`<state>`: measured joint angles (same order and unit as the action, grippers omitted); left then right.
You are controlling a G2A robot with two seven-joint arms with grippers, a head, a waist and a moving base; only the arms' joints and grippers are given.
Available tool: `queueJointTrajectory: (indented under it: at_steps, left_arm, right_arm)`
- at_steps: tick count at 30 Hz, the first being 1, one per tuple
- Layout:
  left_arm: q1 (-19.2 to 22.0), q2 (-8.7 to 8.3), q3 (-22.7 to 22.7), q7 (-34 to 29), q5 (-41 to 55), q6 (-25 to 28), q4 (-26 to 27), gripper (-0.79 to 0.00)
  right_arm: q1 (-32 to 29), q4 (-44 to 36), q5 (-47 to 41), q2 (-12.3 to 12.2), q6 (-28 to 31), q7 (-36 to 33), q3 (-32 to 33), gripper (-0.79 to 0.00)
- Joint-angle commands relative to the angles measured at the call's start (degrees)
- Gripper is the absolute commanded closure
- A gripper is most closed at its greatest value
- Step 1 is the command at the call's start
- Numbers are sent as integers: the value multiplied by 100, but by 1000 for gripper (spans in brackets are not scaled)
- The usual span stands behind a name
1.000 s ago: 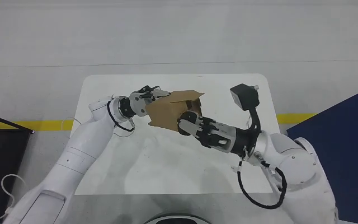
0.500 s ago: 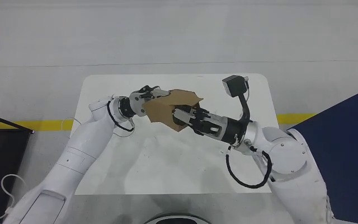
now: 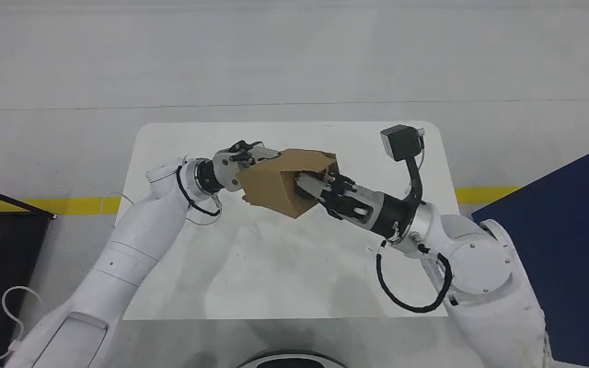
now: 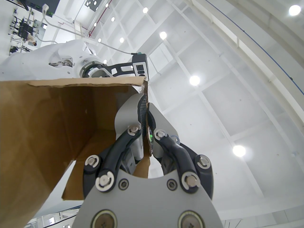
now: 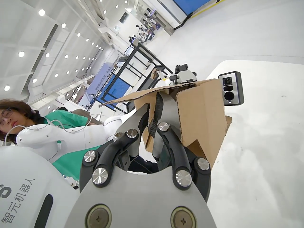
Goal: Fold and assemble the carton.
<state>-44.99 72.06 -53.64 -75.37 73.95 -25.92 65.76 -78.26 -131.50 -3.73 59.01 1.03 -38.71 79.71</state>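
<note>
One carton [image 3: 274,179] wall is gripped over the table [image 3: 276,276].
It is pinched by the left gripper [image 4: 146,110]; the right gripper [image 5: 154,110], slightly open in the carton's open end, is shifted rightward since the earlier frame.

We're looking at a big robotics test hall. The white surface [image 3: 276,267] is standing on a pale grey floor [image 3: 276,55], with a yellow line [image 3: 83,204] running along the floor on either side of it. A blue partition panel [image 3: 543,221] is standing just off one corner. High above the surface, a white gridded ceiling [image 4: 213,60] is glowing with rows of round lamps [image 4: 194,80]. Well beyond the surface, black frame racks [image 5: 142,58] and equipment desks [image 4: 23,27] are lining up across the hall.
</note>
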Motion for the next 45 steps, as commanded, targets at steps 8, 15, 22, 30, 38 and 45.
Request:
queueJointTrajectory:
  at_steps: [8, 15, 22, 30, 38, 45]
  left_arm:
    - [0, 0, 0, 0, 0, 0, 0, 0]
    - [0, 0, 0, 0, 0, 0, 0, 0]
    - [0, 0, 0, 0, 0, 0, 0, 0]
    - [0, 0, 0, 0, 0, 0, 0, 0]
    - [0, 0, 0, 0, 0, 0, 0, 0]
    - [0, 0, 0, 0, 0, 0, 0, 0]
  right_arm:
    - [-719, 23, -864, -18, 887, 335, 1085, 0]
    - [-816, 422, -1082, -18, 725, 337, 1292, 0]
    - [-463, 455, -977, -11, 658, -75, 749, 0]
    - [-164, 521, -673, 4, 407, -143, 354, 0]
    - [-194, 418, -774, 16, 492, 90, 462, 0]
    - [-650, 47, -1556, 23, 1171, 362, 1195, 0]
